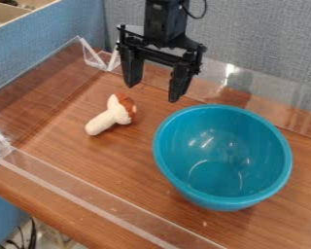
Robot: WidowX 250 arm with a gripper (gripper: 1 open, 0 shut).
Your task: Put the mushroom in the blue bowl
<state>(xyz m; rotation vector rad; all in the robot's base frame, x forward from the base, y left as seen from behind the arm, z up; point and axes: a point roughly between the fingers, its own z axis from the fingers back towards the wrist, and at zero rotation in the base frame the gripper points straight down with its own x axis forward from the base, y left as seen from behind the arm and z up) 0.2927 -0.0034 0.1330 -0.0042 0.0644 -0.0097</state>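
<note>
The mushroom lies on its side on the wooden table, cream stem pointing toward the lower left and reddish-brown cap toward the upper right. The blue bowl sits upright and empty at the right of the table. My gripper hangs pointing down behind both, its black fingers spread apart and open with nothing between them. It hovers just above and to the right of the mushroom's cap, not touching it, and to the upper left of the bowl.
Clear acrylic walls fence the wooden tabletop on the left, back and front. A blue partition stands behind at the left. The table's front edge runs along the bottom of the view.
</note>
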